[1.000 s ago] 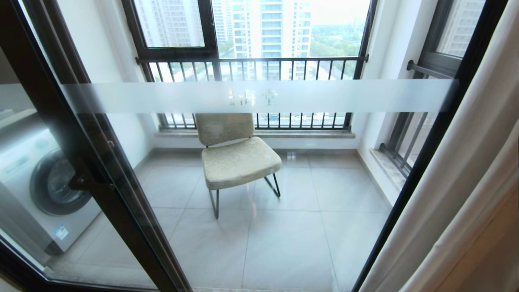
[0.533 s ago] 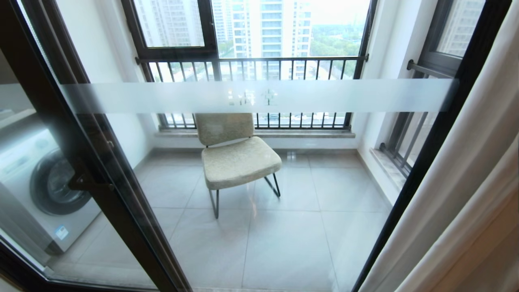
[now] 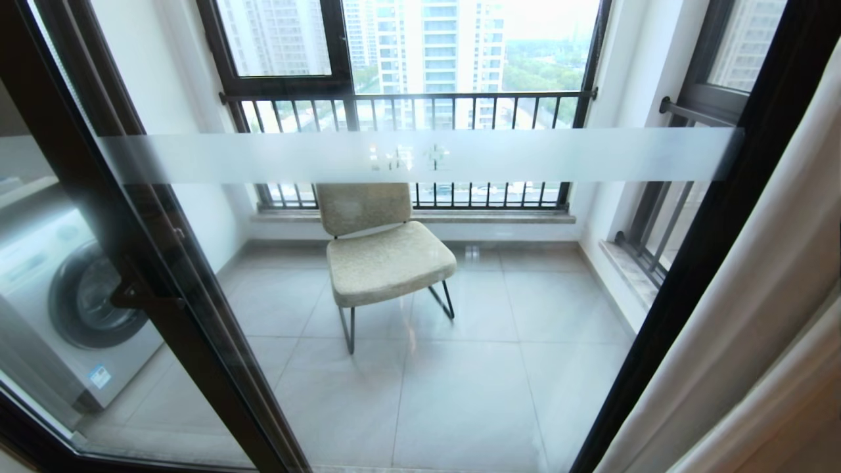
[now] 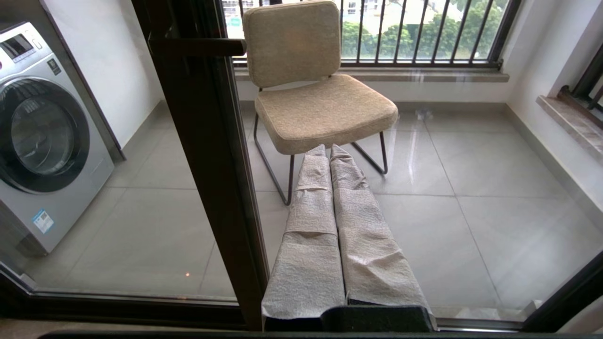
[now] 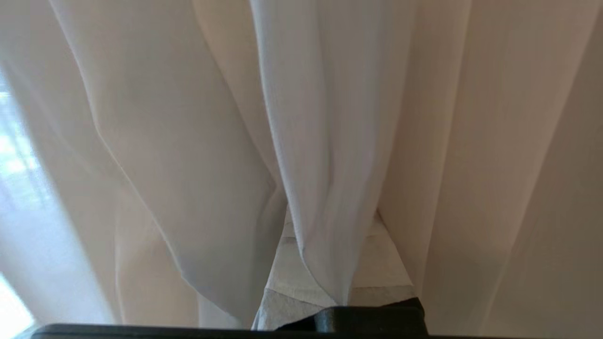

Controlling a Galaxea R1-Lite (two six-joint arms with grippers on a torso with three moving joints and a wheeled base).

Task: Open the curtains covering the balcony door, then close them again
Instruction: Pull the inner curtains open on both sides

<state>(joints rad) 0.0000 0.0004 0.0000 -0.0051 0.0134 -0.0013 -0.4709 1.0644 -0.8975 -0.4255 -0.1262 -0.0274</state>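
Head view: 1 chair [image 3: 384, 253], 1 washing machine [image 3: 62, 295].

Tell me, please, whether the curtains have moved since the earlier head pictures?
Yes. The curtains have drawn back toward the right edge, baring more of the balcony door frame, which stays put.

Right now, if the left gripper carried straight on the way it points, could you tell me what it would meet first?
Probably the glass of the balcony door. The left gripper, shut and empty, points toward the beige chair on the balcony, but the closed pane seems to stand between them. How near the fingertips are to it is unclear.
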